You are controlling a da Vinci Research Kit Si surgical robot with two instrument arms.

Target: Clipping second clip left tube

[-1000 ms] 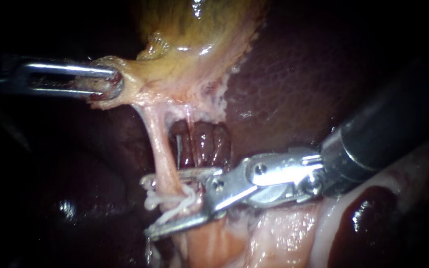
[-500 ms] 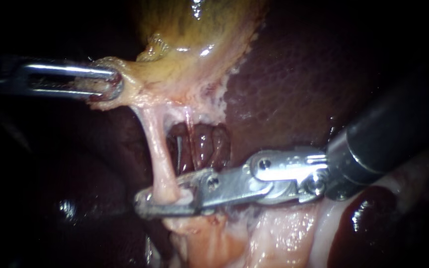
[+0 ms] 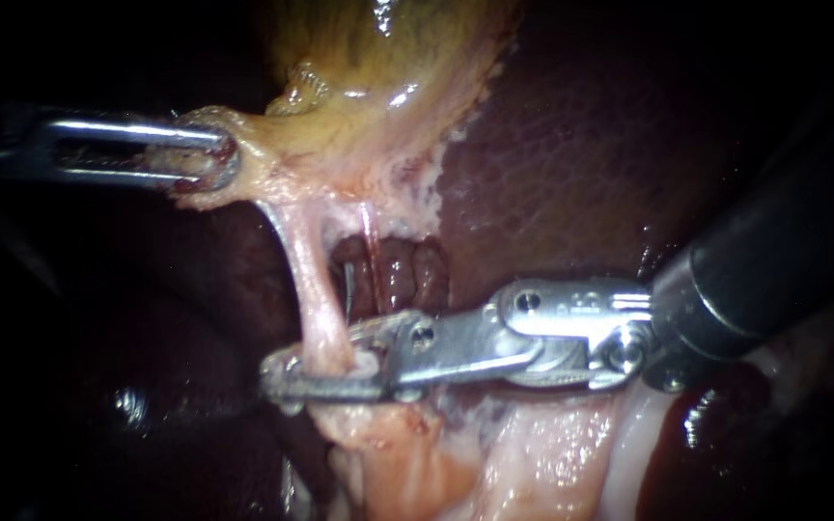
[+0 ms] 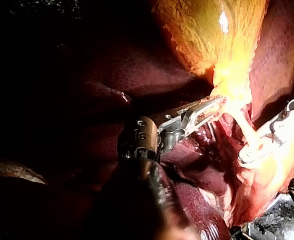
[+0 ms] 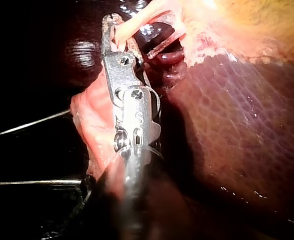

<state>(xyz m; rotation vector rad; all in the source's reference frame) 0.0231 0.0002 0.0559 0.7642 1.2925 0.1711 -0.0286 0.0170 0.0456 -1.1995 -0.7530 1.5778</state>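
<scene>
My left instrument [image 3: 203, 160] reaches in from the left, jaws pinched tight on the lower edge of the gallbladder [image 3: 378, 96]. From that edge the left tube [image 3: 316, 289] runs down, stretched thin. My right instrument [image 3: 287, 378] crosses it low down, jaws pressed together on the tube from both sides. Dark liver [image 3: 571, 154] lies behind.

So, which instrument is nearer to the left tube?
Right. The right instrument has its jaws shut on the left tube near its lower end; the left instrument grips the gallbladder above the tube's upper end.
</scene>
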